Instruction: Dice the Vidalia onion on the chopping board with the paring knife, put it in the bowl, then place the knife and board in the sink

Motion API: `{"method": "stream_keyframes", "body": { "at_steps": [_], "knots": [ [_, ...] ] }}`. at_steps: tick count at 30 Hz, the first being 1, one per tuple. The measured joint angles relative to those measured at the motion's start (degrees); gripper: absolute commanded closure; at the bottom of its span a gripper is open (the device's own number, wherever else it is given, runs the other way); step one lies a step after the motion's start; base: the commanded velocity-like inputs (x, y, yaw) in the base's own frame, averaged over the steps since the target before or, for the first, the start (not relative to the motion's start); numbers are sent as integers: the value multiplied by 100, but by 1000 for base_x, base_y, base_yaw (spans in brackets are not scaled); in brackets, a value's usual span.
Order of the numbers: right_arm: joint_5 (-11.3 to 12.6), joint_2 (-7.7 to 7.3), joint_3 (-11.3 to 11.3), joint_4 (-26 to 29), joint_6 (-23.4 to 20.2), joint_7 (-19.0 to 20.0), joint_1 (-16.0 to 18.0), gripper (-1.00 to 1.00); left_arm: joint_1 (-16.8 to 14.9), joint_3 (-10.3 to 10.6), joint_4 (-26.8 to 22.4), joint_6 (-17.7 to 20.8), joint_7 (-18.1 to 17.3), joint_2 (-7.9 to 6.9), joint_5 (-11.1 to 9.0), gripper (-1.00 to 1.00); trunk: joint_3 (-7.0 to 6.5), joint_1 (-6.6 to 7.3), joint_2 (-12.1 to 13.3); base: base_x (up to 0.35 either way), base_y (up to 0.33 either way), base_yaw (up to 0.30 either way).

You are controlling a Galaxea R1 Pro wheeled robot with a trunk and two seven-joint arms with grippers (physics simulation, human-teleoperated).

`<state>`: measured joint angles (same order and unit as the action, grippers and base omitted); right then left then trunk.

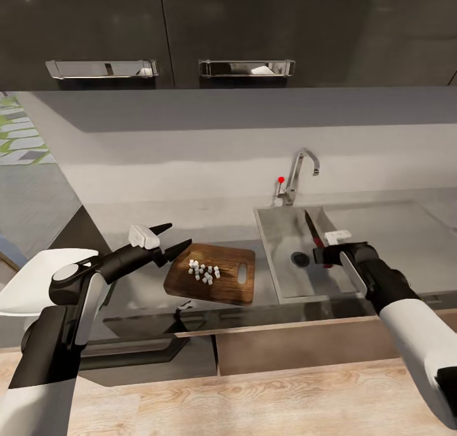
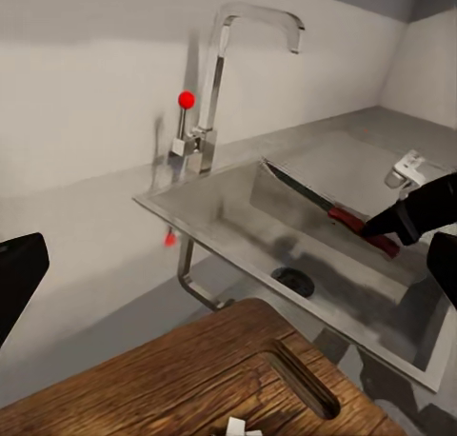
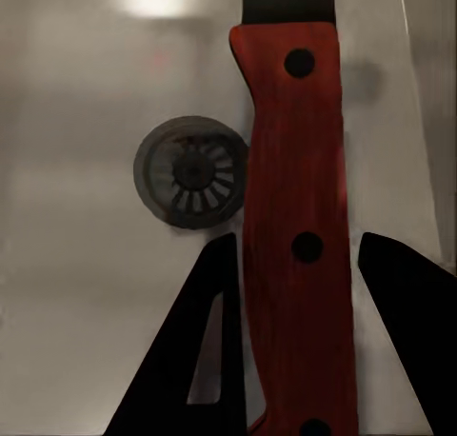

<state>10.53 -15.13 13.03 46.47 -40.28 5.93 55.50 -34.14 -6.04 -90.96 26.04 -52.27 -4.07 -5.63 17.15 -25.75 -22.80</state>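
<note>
1. The paring knife [image 1: 313,233] is held over the sink [image 1: 279,277] by the right gripper [image 1: 322,256], whose fingers are closed on the red handle [image 3: 297,246]; the dark blade points toward the faucet [image 1: 298,172].
2. In the right wrist view the handle is seen between the two black fingers [image 3: 195,360], with the round drain [image 3: 190,172] just beside it on the basin floor.
3. In the left wrist view the knife [image 2: 328,208] is seen above the basin [image 2: 219,217], gripped at its handle end by the right gripper [image 2: 386,228].
4. The chopping board [image 1: 231,287] lies on the countertop [image 1: 209,223] just beside the sink, on the side away from the right arm, with its handle slot [image 1: 242,273] at the end nearer the sink.
5. A small pile of white diced onion [image 1: 204,271] rests on the board, on the side of the slot away from the sink.
6. The left gripper [image 1: 175,237] is held above the countertop beyond the board's far end from the sink, its fingers spread wide and nothing between them.
7. A red knob [image 1: 280,180] is seen beside the faucet, behind the sink.
</note>
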Motion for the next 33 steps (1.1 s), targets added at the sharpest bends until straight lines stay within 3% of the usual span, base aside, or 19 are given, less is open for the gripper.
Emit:
{"method": "stream_keyframes", "body": {
  "at_steps": [5, 9, 15, 33],
  "knots": [
    [2, 188, -31, -260, 4, -42, 77, 100, 0, 0, 0, 0, 0, 3, 0, -100, 0, 0, 0, 0, 0, 0],
    [-1, 291, -42, -480, 10, -301, 163, 100, 0, 4, 0, 0, -1, 7, 0, -100, 0, 0, 0, 0, 0, 0],
    [2, 565, -38, -570, 17, -382, 199, 100, 0, 9, 0, 0, -1, 11, 0, -100, 0, 0, 0, 0, 0, 0],
    [18, 599, -27, -477, 12, -353, 201, 100, 0, 2, 0, 2, -1, 12, 0, -100, 50, 1, -1, 15, 0, 0]
  ]
}}
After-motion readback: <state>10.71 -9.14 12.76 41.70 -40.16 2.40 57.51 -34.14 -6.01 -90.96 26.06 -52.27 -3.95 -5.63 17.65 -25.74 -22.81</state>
